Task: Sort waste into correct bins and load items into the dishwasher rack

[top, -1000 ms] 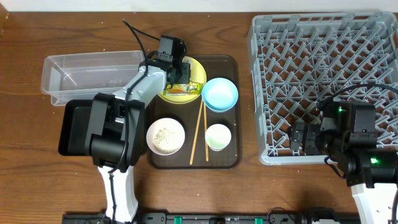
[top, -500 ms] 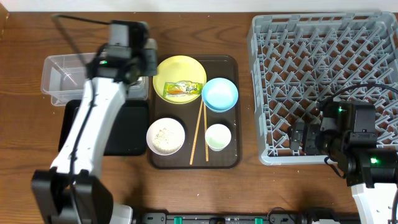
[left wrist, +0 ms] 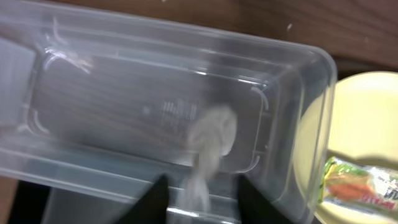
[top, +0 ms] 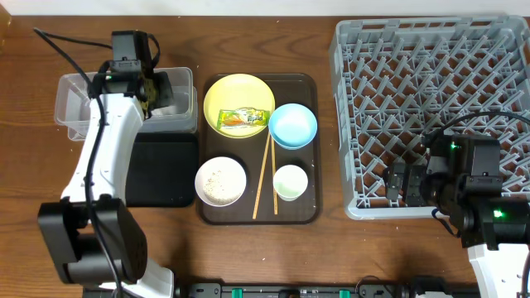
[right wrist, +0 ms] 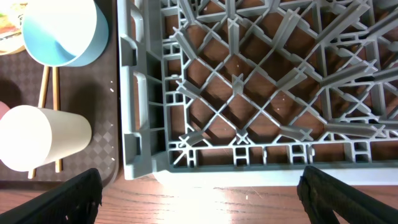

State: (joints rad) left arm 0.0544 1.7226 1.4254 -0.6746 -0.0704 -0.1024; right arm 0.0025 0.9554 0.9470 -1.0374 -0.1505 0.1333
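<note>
Work surface: a brown wooden table (top: 273,33). At its right end stands the grey dishwasher rack (top: 338,99), and we see nothing loaded among its pegs. At centre lies a brown serving tray (top: 302,213).

On the serving tray:
- Far side: the yellow plate (top: 217,93) with the green-and-orange snack wrapper (top: 238,118) lying on it. The light blue bowl (top: 292,125) sits just to the right.
- Near side: the white bowl (top: 199,180) with rice grains (top: 220,179) inside, and the small white cup (top: 291,182).
- Between them: the two chopsticks (top: 265,178), running near to far.

At the left, the clear tub (top: 74,95) sits far and the black tray (top: 161,174) near, side by side.

The left gripper (left wrist: 202,194) hangs over the right end of the clear tub. Its fingers (left wrist: 157,199) stand apart, and the crumpled white scrap (left wrist: 214,134) shows blurred between and beyond them, over the tub floor. We cannot tell whether it touches that floor.

The right gripper (right wrist: 199,196) hovers at the near left corner of the rack — fingers spread wide, nothing between them.
</note>
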